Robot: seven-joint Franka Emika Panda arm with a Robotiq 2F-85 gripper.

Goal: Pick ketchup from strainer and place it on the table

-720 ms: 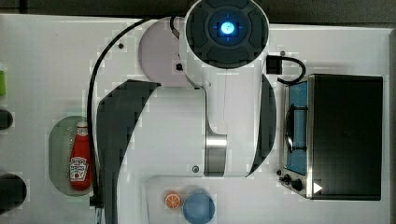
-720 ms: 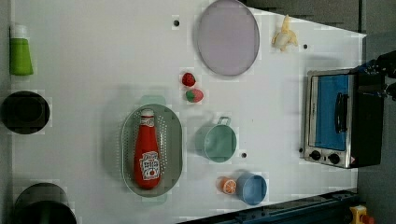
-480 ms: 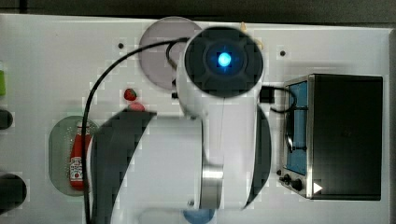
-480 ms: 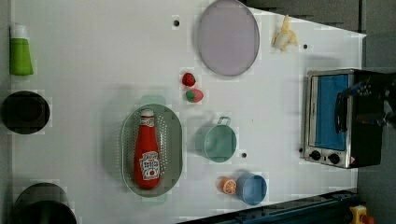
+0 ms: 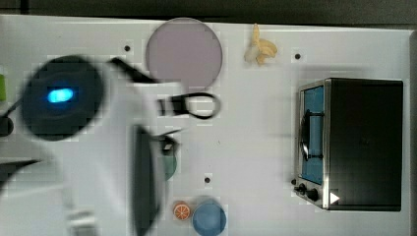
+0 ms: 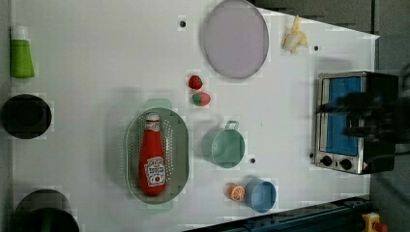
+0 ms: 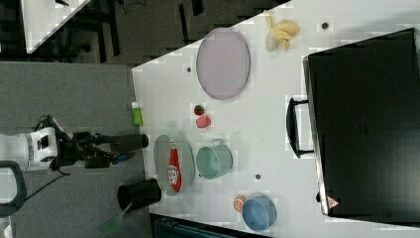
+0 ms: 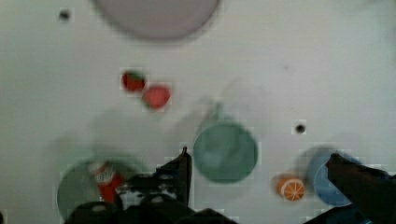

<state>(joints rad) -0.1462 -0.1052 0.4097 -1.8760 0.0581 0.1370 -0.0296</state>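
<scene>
The ketchup (image 6: 152,155), a red squeeze bottle with a white cap, lies lengthwise in the pale green strainer (image 6: 179,145) on the white table (image 6: 96,72). In the right view the ketchup (image 7: 173,172) rests in the strainer (image 7: 161,148) near the table's edge, and the arm (image 7: 74,148) hangs beyond that edge. In the wrist view my gripper (image 8: 259,156) is open with nothing between its fingers, high above the table. There the ketchup (image 8: 108,179) and the strainer (image 8: 74,186) are partly hidden behind the gripper's body. The blurred arm (image 5: 88,147) covers the top view's left.
A green cup (image 6: 227,147) stands beside the strainer. Two strawberries (image 6: 198,91), a lilac plate (image 6: 235,38) and a banana (image 6: 294,39) lie further off. A blue cup (image 6: 261,195) and an orange slice (image 6: 237,192) sit near the edge. A toaster oven (image 6: 345,121) fills one end.
In the top view the arm has swung from the middle to the left and now covers the strainer. The ketchup and strainer have not moved.
</scene>
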